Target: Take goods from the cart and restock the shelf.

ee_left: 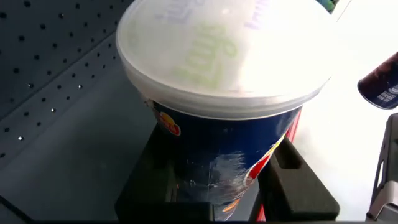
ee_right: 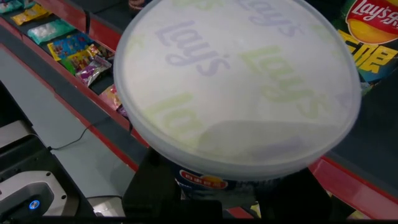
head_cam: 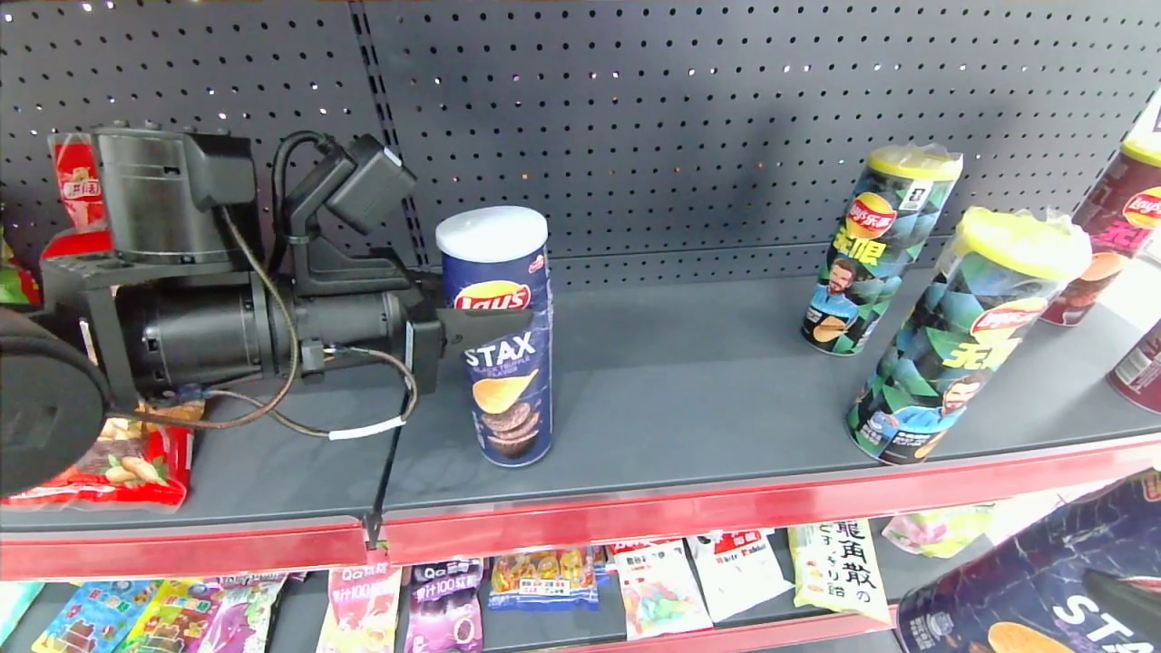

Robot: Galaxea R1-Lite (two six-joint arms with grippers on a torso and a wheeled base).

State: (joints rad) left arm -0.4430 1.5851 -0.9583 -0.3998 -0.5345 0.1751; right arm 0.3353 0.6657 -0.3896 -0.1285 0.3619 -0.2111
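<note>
Blue chip can (head_cam: 497, 363) with a white lid stands upright on the grey shelf (head_cam: 689, 399), left of centre and near the red front edge. Left gripper (head_cam: 485, 328) lies level at the can's left, its fingers (ee_left: 297, 182) clamped on the can's sides at mid-height. Right gripper (ee_right: 217, 196) is closed around a second blue can (head_cam: 1029, 589), low beside the shelf's right end. Two green cans (head_cam: 878, 249) stand well to the right.

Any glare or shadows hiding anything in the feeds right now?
Left wrist view: beyond the blue can in the left hand, the background is blown out white. Head view: soft shadow on the pegboard, glare at the right edge by the maroon can. Right wrist view: shadow across the lower right of the second can's lid.
</note>
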